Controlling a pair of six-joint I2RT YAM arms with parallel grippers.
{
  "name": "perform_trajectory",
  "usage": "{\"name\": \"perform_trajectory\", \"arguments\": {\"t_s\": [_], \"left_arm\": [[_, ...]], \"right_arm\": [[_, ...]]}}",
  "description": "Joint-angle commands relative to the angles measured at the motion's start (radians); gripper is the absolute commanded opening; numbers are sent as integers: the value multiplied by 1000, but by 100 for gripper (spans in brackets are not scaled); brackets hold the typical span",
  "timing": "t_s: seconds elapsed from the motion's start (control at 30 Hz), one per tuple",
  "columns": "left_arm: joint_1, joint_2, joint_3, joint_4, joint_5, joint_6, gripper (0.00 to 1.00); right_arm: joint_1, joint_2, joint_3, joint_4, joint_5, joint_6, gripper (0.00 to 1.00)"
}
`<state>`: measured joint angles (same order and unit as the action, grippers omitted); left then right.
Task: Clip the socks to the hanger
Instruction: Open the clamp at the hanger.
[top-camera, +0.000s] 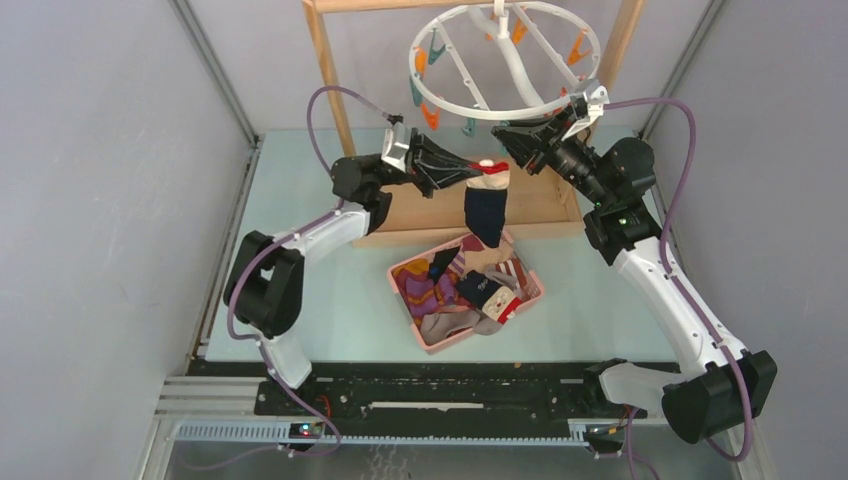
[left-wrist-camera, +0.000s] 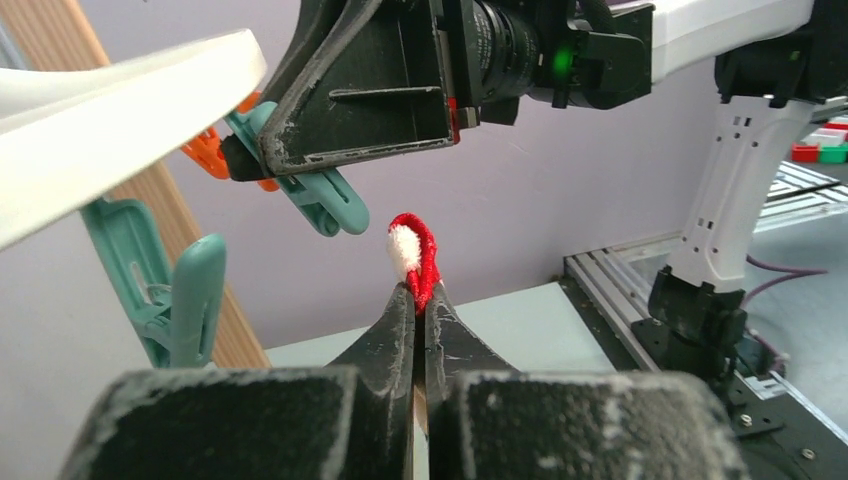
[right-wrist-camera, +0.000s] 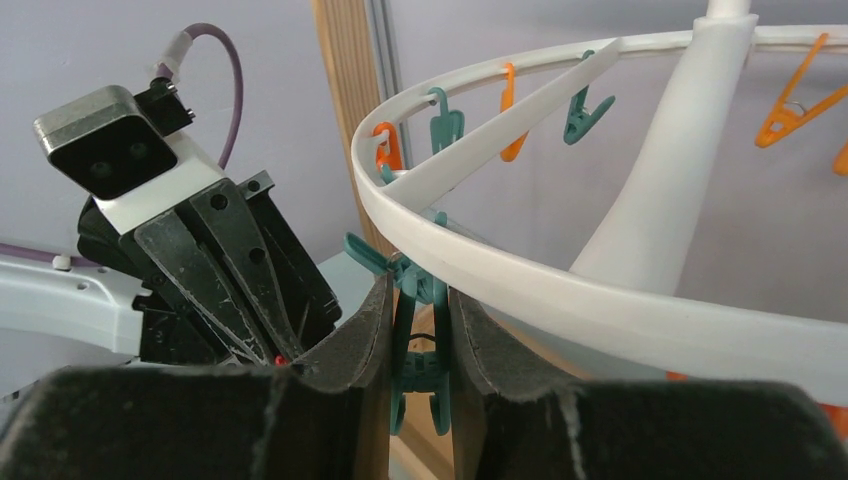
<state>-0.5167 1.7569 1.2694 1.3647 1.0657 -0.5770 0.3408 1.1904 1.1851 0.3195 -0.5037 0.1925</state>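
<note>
Hanging from the left gripper (top-camera: 481, 172), a navy sock (top-camera: 487, 212) dangles by its red-and-cream cuff (left-wrist-camera: 414, 250), which is pinched tight between the narrowed black fingers (left-wrist-camera: 395, 330) in the left wrist view. In the top view the sock hangs just at 12 o'clock of the pink basket (top-camera: 437, 348), where the other socks (top-camera: 470, 292) lie heaped. The hanger (top-camera: 512, 62), a white ring, sits at 12 o'clock of the sock, under the wooden rack frame (top-camera: 330, 75). The right gripper (top-camera: 506, 136) reaches in from 3 o'clock, its jaws closed around a teal clip (right-wrist-camera: 420, 345) that hangs under the ring's near rim. That clip is just at 12 o'clock of the cuff, not touching it.
</note>
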Motion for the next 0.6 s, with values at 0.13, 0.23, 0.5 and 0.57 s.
{"name": "perform_trajectory", "arguments": {"t_s": [0.13, 0.23, 0.5, 0.57], "left_arm": [[0, 46, 116, 63, 72, -116, 0], [-2, 59, 140, 62, 50, -138, 0], [-2, 69, 140, 62, -21, -141, 0], [-2, 70, 139, 61, -29, -144, 0]], "right_arm": [[23, -37, 28, -11, -136, 25, 6], [24, -38, 28, -11, -141, 27, 6], [29, -39, 28, -7, -155, 33, 6], [29, -40, 29, -2, -159, 37, 6]]}}
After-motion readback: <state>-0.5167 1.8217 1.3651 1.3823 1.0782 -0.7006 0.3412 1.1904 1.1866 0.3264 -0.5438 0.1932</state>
